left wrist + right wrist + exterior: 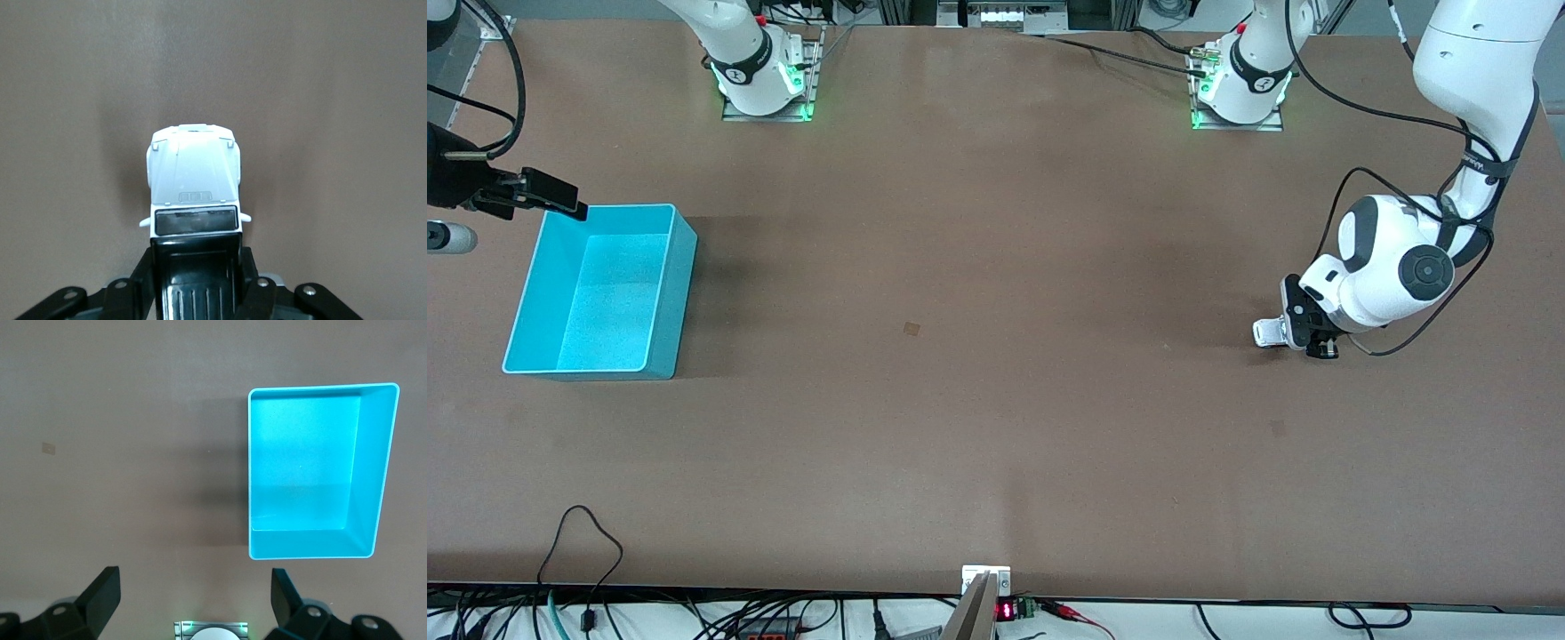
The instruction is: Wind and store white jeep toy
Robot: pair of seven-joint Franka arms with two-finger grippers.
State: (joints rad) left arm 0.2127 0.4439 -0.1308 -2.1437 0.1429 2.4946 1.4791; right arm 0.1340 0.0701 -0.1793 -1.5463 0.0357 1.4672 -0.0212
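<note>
Two arms share the brown table (996, 356), where a turquoise bin (667, 293) sits empty toward the right arm's end. High above the level of that bin's rim the right gripper (193, 597) waits, its fingers spread wide. Clamped on the white jeep toy (193, 180), the left gripper (1303, 333) holds it at the table surface toward the left arm's end, well apart from the bin.

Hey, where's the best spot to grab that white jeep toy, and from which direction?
Grip the white jeep toy across its flat, parallel sides at the black-roofed cabin, coming from above at its rear. That is how the left claw holds it now, shut on the cabin with the hood sticking out clear. The right claw waits open high above the level of the turquoise bin.
</note>
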